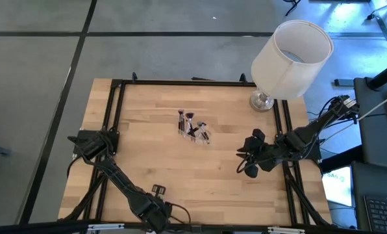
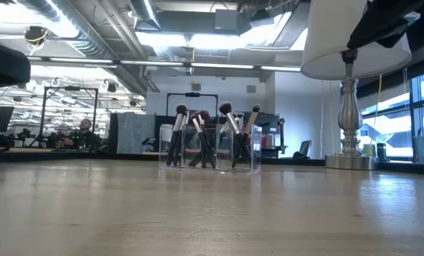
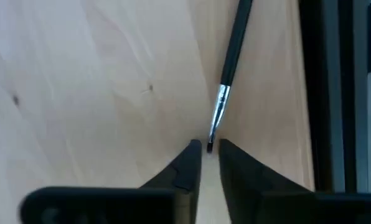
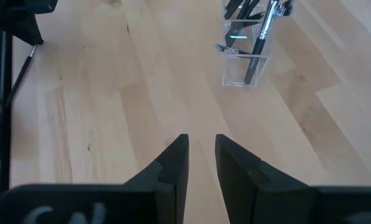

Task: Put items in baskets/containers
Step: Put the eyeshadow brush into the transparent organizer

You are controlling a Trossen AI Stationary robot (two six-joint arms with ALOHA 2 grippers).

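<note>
Left wrist view shows one thin makeup brush (image 3: pixel 230 68) lying flat on the pale, grained wooden table (image 3: pixel 98 81). It has a slender glossy black handle, a short silver metal ferrule and a small dark bristle tip. Its long axis runs away from the left gripper (image 3: pixel 209 149), with the bristle end pointing toward the claw. The two dark, wedge-shaped fingers stand narrowly parted with the brush tip just between their tips; whether they actually pinch it cannot be told.

From the high view, the left gripper (image 1: pixel 156 209) sits near the table's edge at about 7 o'clock from the table's middle. A small clear rectangular plastic holder (image 1: pixel 193 129) stands near the middle of the table, slightly toward 12 o'clock. It carries a bunch of dark-handled brushes (image 2: pixel 205 135) standing upright and leaning at different angles, with their bristle heads, dark and pale, pointing up and fanning outward.

The right gripper (image 1: pixel 247 162) hangs over the table at about 4 o'clock from the holder, well apart from it. Its black fingers (image 4: pixel 173 163) are slightly spread with nothing between them.

A big white drum lampshade (image 1: pixel 291 58) on a shiny metal base (image 1: pixel 262 101) stands at about 2 o'clock from the holder, by the table's corner.
</note>
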